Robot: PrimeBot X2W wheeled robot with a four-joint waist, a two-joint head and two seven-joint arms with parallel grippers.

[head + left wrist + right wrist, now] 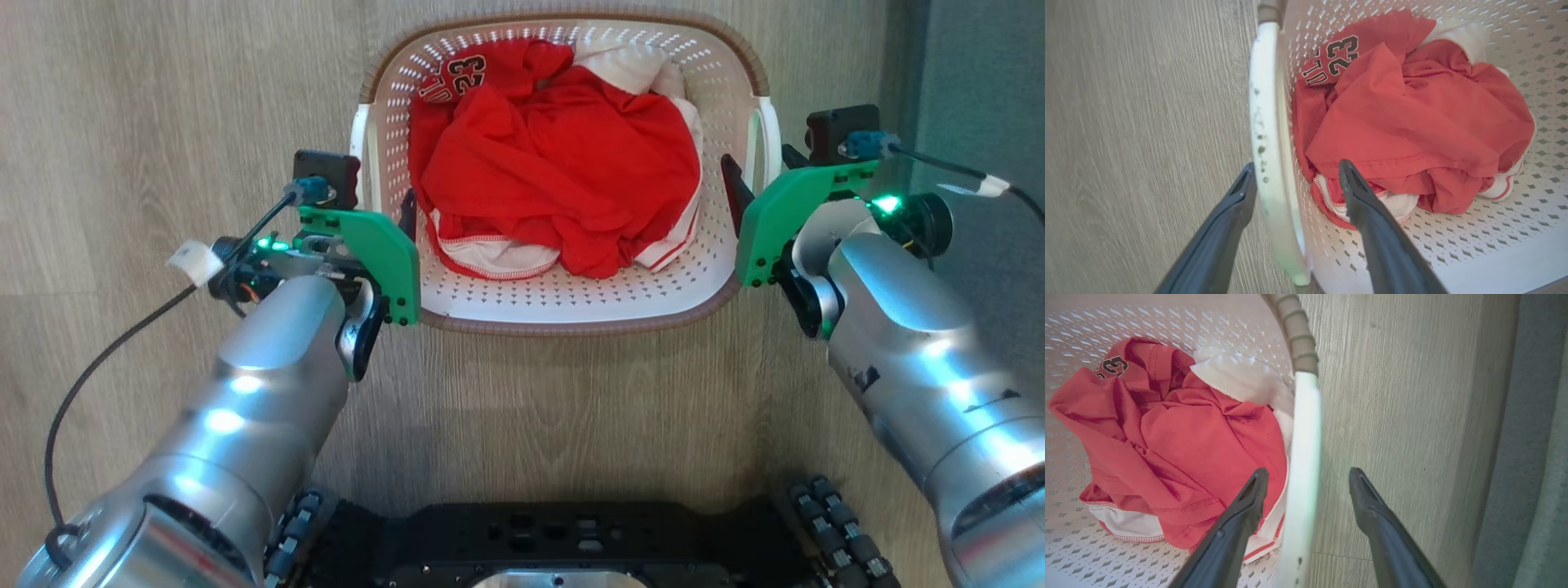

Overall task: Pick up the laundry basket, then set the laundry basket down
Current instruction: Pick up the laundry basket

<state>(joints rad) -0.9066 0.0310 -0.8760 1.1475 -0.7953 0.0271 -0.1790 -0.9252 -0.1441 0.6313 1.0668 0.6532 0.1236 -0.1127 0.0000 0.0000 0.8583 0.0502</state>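
Head view looks down on the laundry basket (571, 322), upright on the wooden floor (163, 98) straight ahead of the robot, its long axis running left to right with a white handle at each short end. The left gripper (1296, 165) and right gripper (1308, 471) have their fingers spread wide astride the left handle (1265, 122) and right handle (1306, 437), one finger inside the basket and one outside, clamping nothing.

The laundry basket (571, 294) is smooth perforated plastic, its clothes (555, 163) soft matt cloth; the floor (163, 98) matt wood-grain; the left forearm (261, 384) glossy metal.
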